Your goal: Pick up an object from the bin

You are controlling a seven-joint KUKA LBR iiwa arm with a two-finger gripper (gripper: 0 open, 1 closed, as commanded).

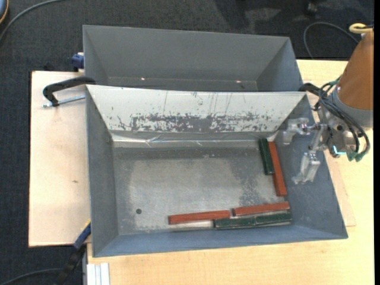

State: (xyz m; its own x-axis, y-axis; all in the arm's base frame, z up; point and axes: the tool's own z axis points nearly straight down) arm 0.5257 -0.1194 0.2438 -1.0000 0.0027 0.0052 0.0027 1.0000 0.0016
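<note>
Red stick (277,170), right of frame near my jaws: likely light, stiff; grasp mid-length. Jaw opening: I cannot tell.

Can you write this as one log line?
end effector: over right wall | nearest: red stick, green stick | grasp: none seen

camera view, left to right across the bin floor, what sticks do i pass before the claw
leftmost red stick -> green stick by the right wall -> red stick beside it -> claw
</note>
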